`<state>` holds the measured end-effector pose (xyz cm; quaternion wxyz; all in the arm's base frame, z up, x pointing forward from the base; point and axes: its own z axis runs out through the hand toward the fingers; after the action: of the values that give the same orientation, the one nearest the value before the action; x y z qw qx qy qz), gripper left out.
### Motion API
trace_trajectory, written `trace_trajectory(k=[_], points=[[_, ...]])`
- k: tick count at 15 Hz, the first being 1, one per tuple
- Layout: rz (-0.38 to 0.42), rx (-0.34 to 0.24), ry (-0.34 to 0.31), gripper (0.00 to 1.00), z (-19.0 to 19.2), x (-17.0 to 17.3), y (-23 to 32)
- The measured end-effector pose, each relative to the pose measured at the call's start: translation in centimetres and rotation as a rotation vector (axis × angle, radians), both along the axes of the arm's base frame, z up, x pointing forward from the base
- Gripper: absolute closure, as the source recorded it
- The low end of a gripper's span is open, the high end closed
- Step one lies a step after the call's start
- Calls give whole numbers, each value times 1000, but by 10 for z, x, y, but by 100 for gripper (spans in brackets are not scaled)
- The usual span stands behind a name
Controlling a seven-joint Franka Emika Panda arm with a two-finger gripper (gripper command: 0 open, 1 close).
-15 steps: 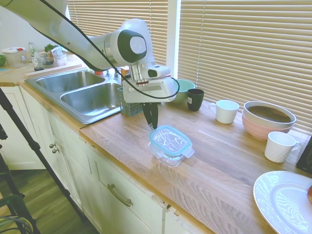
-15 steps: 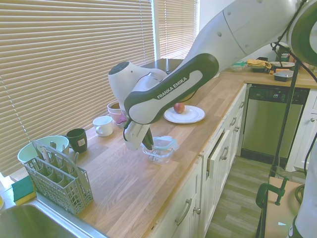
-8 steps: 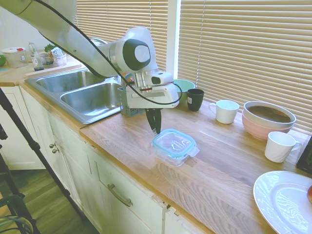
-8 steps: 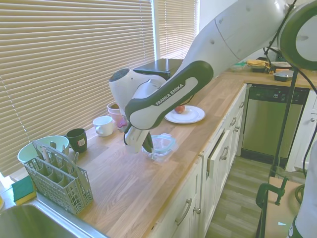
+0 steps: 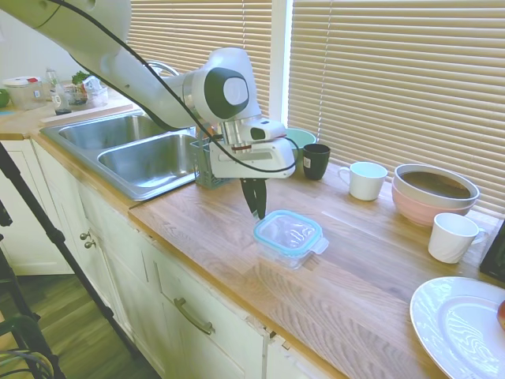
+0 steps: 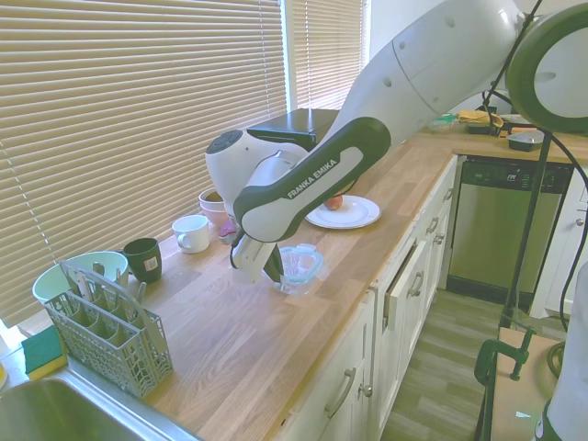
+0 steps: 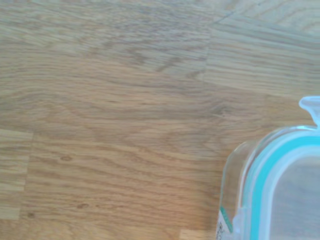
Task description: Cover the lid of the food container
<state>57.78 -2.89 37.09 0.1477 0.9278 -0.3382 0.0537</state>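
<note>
We are keeping our gripper (image 5: 254, 212) closed beside the light, slippery lid (image 5: 288, 232), resting on the fragile glass container (image 5: 293, 254).

A home kitchen: double steel sink (image 5: 138, 150), wooden countertop (image 5: 355, 276), dishwasher (image 6: 496, 220), mugs (image 5: 365, 180) and window blinds (image 5: 394, 71).

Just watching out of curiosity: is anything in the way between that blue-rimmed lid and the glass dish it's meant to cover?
Nothing visible. The lid already lies on top of the food container, and the claw sits by its edge.
</note>
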Motion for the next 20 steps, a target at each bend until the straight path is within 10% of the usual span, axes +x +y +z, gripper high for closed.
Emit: trace_trajectory(k=[11,20], points=[[-28,60,-66,0,36,-7,1],[-162,230,-128,0,67,-133,-40]])
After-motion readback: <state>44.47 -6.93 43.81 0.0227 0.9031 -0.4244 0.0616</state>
